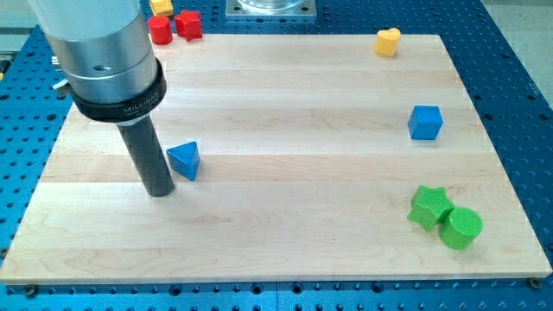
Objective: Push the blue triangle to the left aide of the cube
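Wooden board (285, 250) carries most blocks. Near its left edge my tip (161, 192) stands on the wood, a plain rod with no pincer to part or close. Just right of it, touching or nearly so, sits the blue triangle (184, 160), one corner aimed at the rod. Red blocks (174, 26) and a yellow one (161, 6) crowd the top-left corner. Well apart toward the right edge: yellow heart (388, 41), blue cube (425, 122), green star (429, 207), green cylinder (461, 228).

Bright, even overhead light, sharp focus throughout, soft short shadows under the blocks, faint glare on the wood.
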